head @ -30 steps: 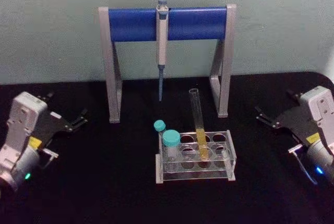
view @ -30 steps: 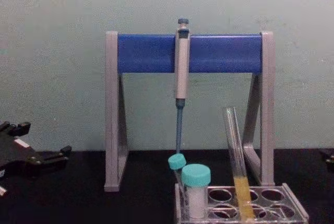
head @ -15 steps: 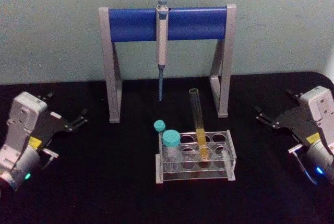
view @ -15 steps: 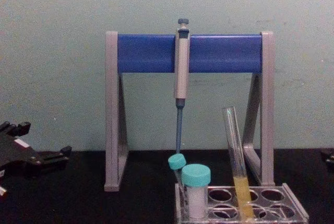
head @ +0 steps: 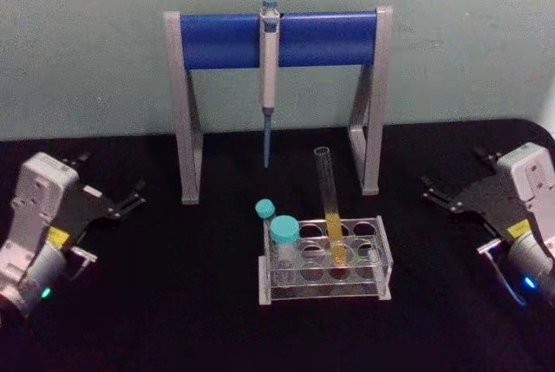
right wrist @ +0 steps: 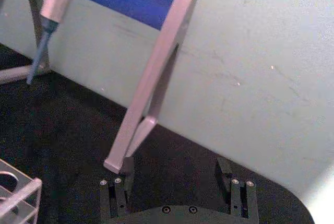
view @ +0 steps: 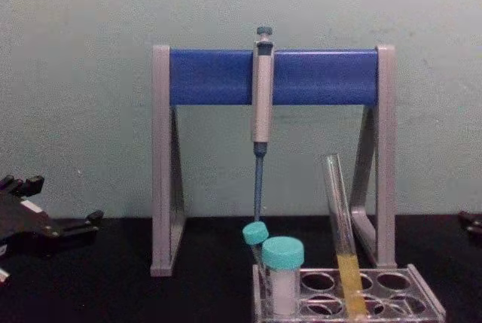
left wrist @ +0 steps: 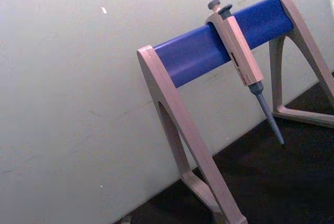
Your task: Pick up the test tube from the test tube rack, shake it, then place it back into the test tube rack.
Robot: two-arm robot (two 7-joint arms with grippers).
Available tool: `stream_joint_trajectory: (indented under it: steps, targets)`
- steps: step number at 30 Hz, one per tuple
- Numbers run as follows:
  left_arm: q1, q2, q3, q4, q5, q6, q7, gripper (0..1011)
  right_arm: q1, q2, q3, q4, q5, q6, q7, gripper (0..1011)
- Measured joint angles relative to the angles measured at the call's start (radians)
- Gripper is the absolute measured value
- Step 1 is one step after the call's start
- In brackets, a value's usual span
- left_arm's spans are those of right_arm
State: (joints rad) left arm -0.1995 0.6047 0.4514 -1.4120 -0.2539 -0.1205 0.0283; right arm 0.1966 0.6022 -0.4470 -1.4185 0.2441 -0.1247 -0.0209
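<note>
Left gripper [head: 108, 179]: rests at the left edge of the black table [head: 173, 303], well apart from the rack. Fingers spread, nothing between them.

Pipette stand [head: 217, 41]: grey legs and blue bar, at the back against the wall. One pipette [head: 270, 68] hangs from the bar, tip down, clear of the table.

Test tube rack [head: 321, 290]: in front of the stand, at centre. A thin teal-capped tube [head: 264, 208] and a wider teal-capped tube [head: 284, 230] occupy its left end.

Test tube [head: 328, 199]: seated in a hole of the rack, just right of the capped tubes. It leans slightly, its mouth is uncapped, and yellow liquid fills the lower part. No gripper touches it.

Right gripper [head: 458, 174]: at the right edge of the table, well apart from the rack. Fingers parted and empty.
</note>
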Motion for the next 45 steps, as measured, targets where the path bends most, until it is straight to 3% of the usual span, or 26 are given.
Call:
stream_joint_trajectory:
  steps: [6,10,14,21,29,35,45]
  targets:
    - [0.0,0.0,0.0,0.0,0.0,0.0,0.0,1001,-0.014,0.0,0.02,-0.029,-0.001,-0.02,0.026,1000]
    - [0.0,0.0,0.0,0.0,0.0,0.0,0.0,1001,-0.027,0.002,0.04,-0.053,0.023,-0.048,0.057,1000]
    - [0.0,0.0,0.0,0.0,0.0,0.0,0.0,1001,-0.038,0.003,0.06,-0.082,0.071,-0.087,0.121,1000]
    - [0.0,0.0,0.0,0.0,0.0,0.0,0.0,1001,-0.044,-0.004,0.059,-0.117,0.146,-0.109,0.247,1000]
    - [0.0,0.0,0.0,0.0,0.0,0.0,0.0,1001,-0.029,-0.033,0.029,-0.123,0.201,-0.091,0.369,1000]
    - [0.0,0.0,0.0,0.0,0.0,0.0,0.0,1001,0.019,-0.081,-0.004,-0.077,0.227,-0.048,0.453,1000]
    - [0.0,0.0,0.0,0.0,0.0,0.0,0.0,1001,0.088,-0.137,-0.023,-0.009,0.227,0.039,0.496,1000]
